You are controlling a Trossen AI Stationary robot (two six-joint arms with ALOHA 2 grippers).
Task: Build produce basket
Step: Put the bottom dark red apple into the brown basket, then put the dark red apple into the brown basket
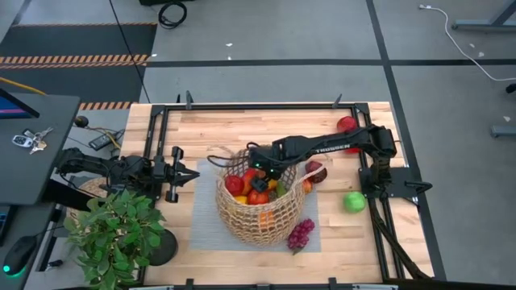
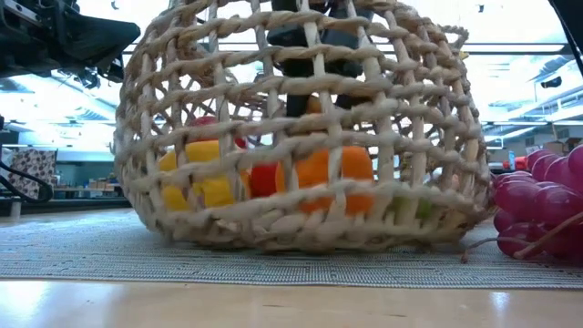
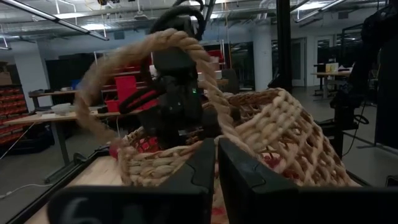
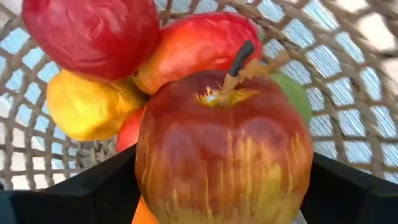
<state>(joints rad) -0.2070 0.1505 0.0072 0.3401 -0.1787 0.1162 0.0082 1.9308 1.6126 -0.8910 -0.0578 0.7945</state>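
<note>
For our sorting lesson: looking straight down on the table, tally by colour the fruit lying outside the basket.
Red: 1, the red apple
Dark red: 1, the dark red fruit beside the basket
Green: 1, the green apple
Purple: 1, the grape bunch
Red-orange: 1, the red-orange fruit beside the basket
Total: 5
A half-hidden red patch near the red apple may be another; that cannot be told.

- Grey floor [image 1: 266, 32] around the wooden table [image 1: 201, 129], crossed by dark seams.
- Hazard tape [image 1: 76, 60] on the floor, next to a black mat [image 1: 72, 40].
- White cable [image 1: 472, 44] lying on the floor.
- Potted plant [image 1: 113, 234] at the table's corner.
- Keys [image 1: 28, 138] on a dark desk [image 1: 32, 153].
- Bright ceiling lights [image 3: 93, 26]; red bins [image 3: 127, 87] on shelves behind.
</note>
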